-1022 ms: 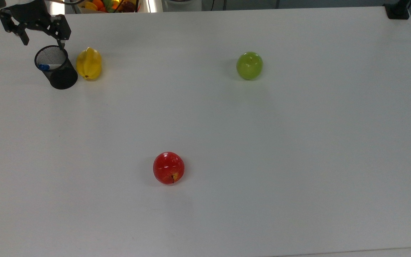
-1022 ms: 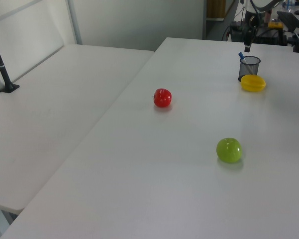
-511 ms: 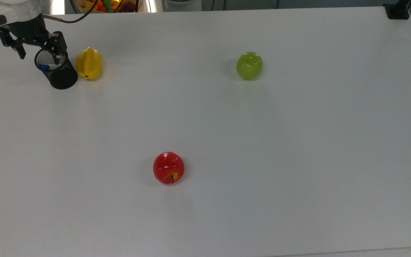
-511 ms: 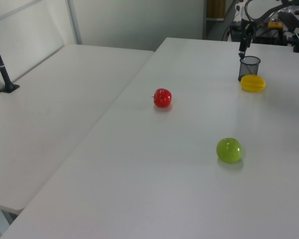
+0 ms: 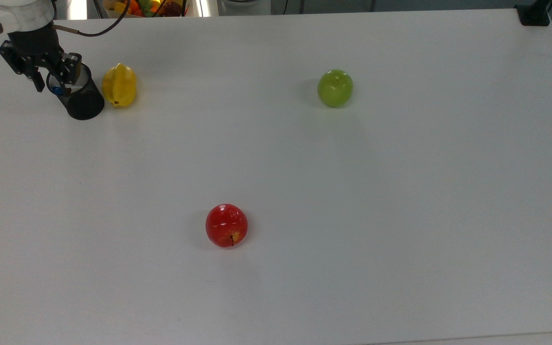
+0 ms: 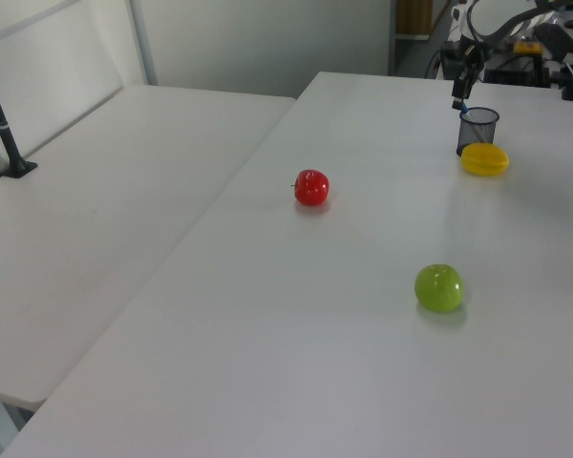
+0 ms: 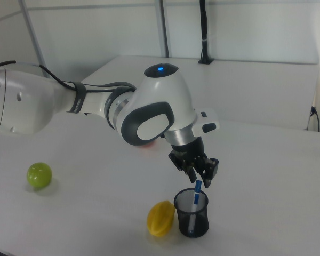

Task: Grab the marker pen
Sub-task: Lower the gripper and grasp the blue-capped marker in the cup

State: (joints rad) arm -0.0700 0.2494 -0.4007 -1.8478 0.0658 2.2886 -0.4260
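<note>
In the top view a red apple point(image 5: 226, 225) sits nearest on the white table point(image 5: 400, 191), well apart from everything else. Farther back, toward the top view's right, a green apple point(image 5: 335, 87) sits alone. At the far end, on the top view's left, a yellow fruit point(image 5: 119, 85) lies just beside a black mesh cup point(image 5: 80, 98). The marker pen point(image 7: 196, 193) stands tilted in that cup, its blue top poking above the rim in the right view. The gripper point(image 7: 199, 175) hangs directly over the cup, its fingers either side of the pen's blue top; whether they already pinch it or are apart I cannot tell. The arm point(image 7: 96, 104) reaches in from the right view's left.
</note>
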